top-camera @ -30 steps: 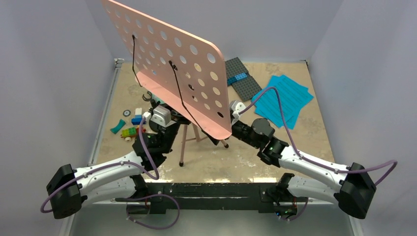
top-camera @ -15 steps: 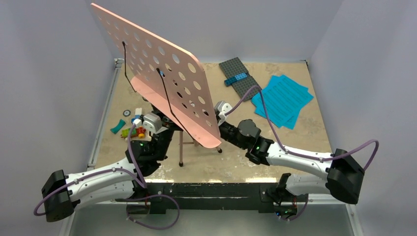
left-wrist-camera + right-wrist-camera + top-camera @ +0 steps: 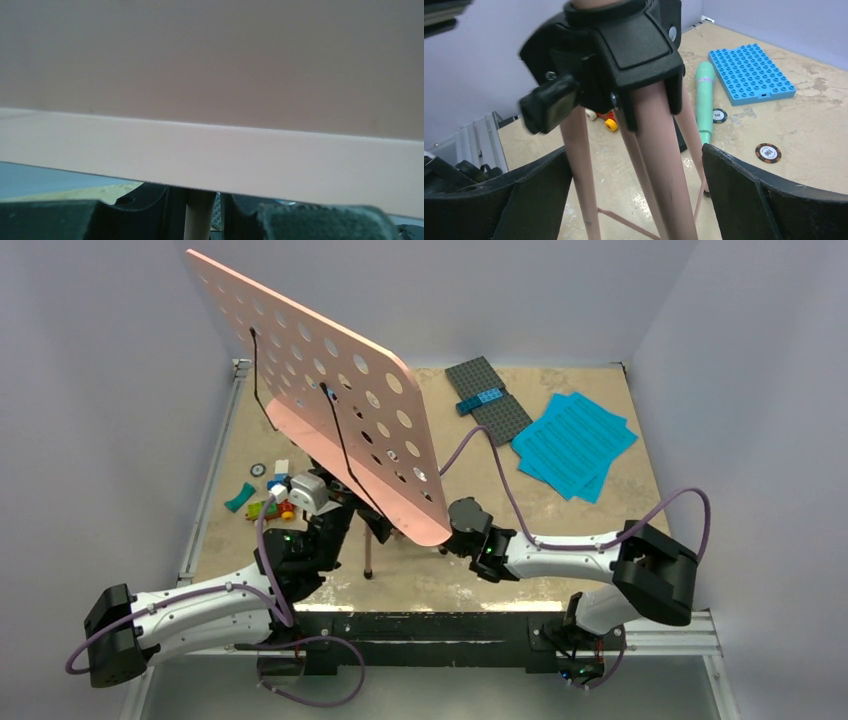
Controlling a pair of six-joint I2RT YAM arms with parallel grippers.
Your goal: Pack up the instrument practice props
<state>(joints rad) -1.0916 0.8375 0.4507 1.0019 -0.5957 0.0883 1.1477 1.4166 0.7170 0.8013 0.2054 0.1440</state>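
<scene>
1. Logged a pink tripod music stand with a perforated board [image 3: 300, 425] standing near the middle of the beige bench [image 3: 620, 510]. Board steeply tilted, with two black wire page-holders across its face. One foot seen planted on the bench.
2. Found the left tool [image 3: 200, 212] tucked under the stand's board, hidden in the top view. From the left wrist view, read as clenched on the stand: dark padded fingers [image 3: 50, 220] either side of the pink pole and its dark collar, just beneath the board's lip.
3. Found the right tool [image 3: 636, 155] released, jaws spread wide. Flanks the stand's pink legs just below the black plastic hub [image 3: 624, 45], apparently touching none of them.
4. Spotted a mint-green toy microphone [image 3: 704, 100] lying flat on the bench beyond the stand's legs, just beside a blue studded baseplate [image 3: 751, 72]. Also two round dark game chips [image 3: 768, 152] near the microphone's lower end.
5. Placed the cyan sheet-music pages [image 3: 575, 443] well to the right of the stand, toward the far edge, as a loose fanned stack lying flat.
6. Noted a grey studded baseplate [image 3: 500, 410] between the stand and the cyan pages on the far side, carrying a small blue brick [image 3: 482, 398].
7. Counted a cluster of small coloured toy bricks [image 3: 268, 505] just left of the stand, close to the left arm's wrist.
</scene>
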